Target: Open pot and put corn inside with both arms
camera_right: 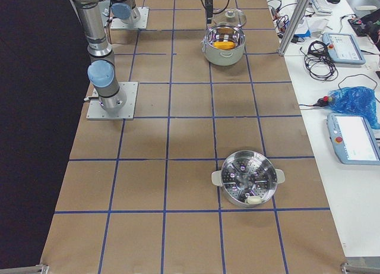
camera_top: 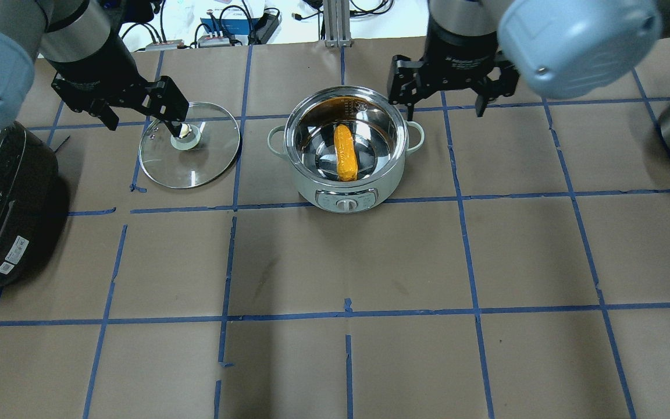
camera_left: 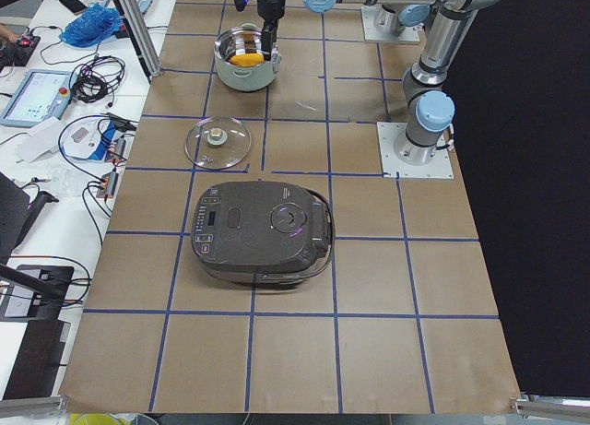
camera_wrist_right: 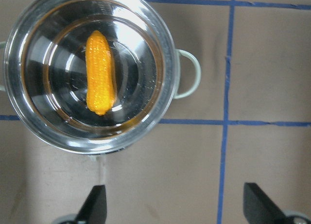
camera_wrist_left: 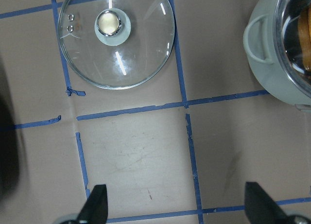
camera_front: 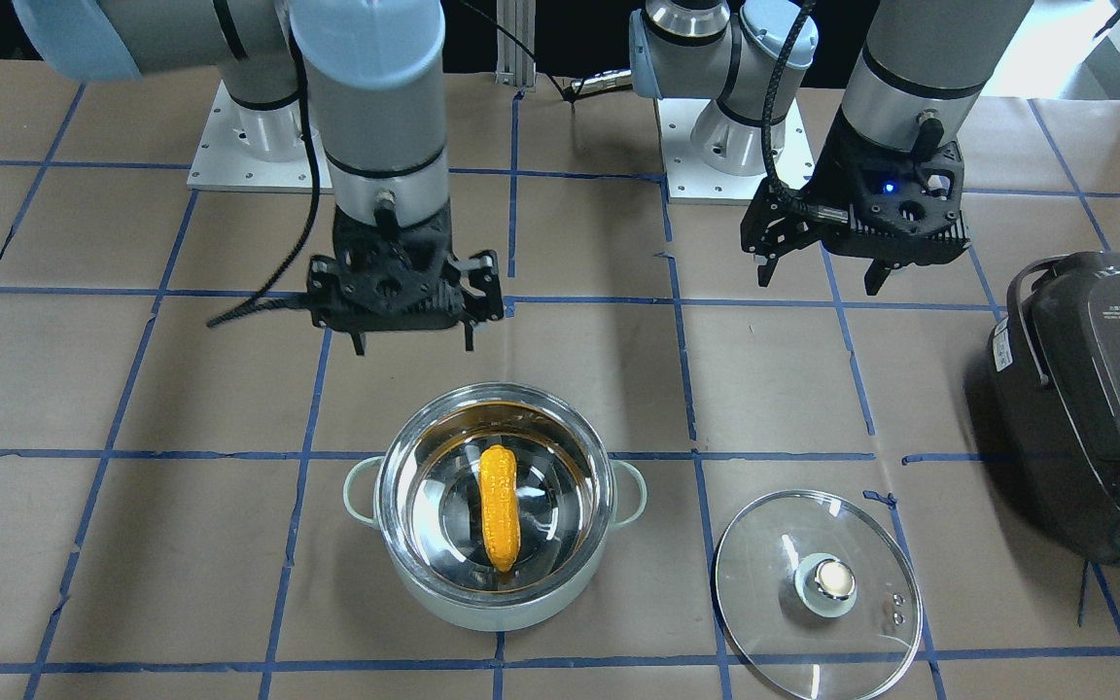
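Note:
The pot [camera_front: 482,608] stands open at mid-table, mint-white outside and shiny steel inside. The corn [camera_front: 499,506] lies inside it on the bottom; it also shows in the overhead view [camera_top: 344,152] and the right wrist view [camera_wrist_right: 99,73]. The glass lid [camera_front: 774,574] lies flat on the table beside the pot, knob up, on my left arm's side. My left gripper [camera_front: 818,277] is open and empty, raised near the lid [camera_wrist_left: 141,54]. My right gripper [camera_front: 414,345] is open and empty, raised just beside the pot [camera_wrist_right: 192,80].
A dark rice cooker [camera_front: 1095,408] sits on the table on my left side. A steel steamer pot [camera_right: 248,179] stands far off on my right side. Blue tape lines grid the brown table cover.

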Controlling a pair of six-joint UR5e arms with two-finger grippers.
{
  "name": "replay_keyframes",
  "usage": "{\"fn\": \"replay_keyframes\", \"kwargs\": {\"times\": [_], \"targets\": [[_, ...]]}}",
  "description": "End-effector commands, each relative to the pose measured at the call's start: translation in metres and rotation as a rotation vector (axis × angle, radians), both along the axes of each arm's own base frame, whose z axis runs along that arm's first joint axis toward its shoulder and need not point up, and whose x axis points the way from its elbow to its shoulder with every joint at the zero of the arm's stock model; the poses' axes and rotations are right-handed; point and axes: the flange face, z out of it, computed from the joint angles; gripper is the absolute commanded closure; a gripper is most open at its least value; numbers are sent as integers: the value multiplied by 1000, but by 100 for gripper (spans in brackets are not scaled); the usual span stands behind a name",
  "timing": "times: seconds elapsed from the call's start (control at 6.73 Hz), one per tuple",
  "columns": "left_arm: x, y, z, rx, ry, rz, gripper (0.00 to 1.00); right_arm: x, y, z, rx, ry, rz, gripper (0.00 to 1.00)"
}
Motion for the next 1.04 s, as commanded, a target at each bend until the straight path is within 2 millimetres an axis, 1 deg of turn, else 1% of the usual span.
{"fn": "replay_keyframes", "kwargs": {"times": [0.0,0.15,0.3,0.45,0.74,0.89], "targets": [[4,-3,10,-19,-1,3,0,-33,11,8,41,-2,-70,4],[3,-2,7,-12,-1,-1,0,-34,11,-4,54,-5,-73,4],[1,1,6,-9,-1,-3,0,-31,11,-10,67,-46,-76,6],[1,2,4,-5,0,-3,0,-29,7,-14,32,-70,-74,5],[1,2,3,-3,-1,-4,0,-31,6,-16,26,-54,-69,0],[1,2,3,-3,-1,-6,0,-30,7,-17,28,-53,-64,0]]}}
